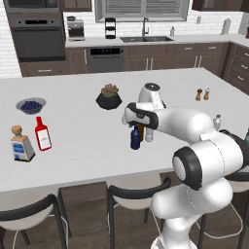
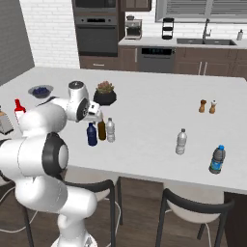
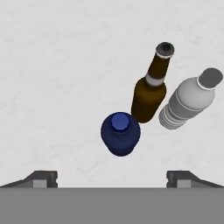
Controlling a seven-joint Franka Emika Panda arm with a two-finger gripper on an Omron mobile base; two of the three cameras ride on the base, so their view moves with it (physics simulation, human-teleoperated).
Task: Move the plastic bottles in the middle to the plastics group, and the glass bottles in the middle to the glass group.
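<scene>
Three bottles stand close together in the middle of the island. The dark blue plastic bottle (image 3: 120, 133) (image 1: 135, 138) (image 2: 91, 134) is nearest me. Behind it are the brown glass bottle (image 3: 151, 92) (image 2: 102, 130) and the clear plastic bottle (image 3: 188, 100) (image 2: 111, 130). My gripper (image 3: 112, 178) (image 1: 141, 125) (image 2: 98, 117) hangs open above them and holds nothing; the blue bottle lies between and ahead of its fingertips. The glass group, a red bottle (image 1: 42, 133) and a squarish clear bottle (image 1: 22, 144), is at the left. The plastics group, a clear bottle (image 2: 181, 141) and a dark blue-capped bottle (image 2: 217, 160), is at the right.
A potted plant (image 1: 109, 96) stands just behind the middle bottles. A bowl of blueberries (image 1: 31, 105) sits at the far left, and two small shakers (image 1: 203, 94) at the back right. Stools (image 1: 136, 194) line the island's near edge.
</scene>
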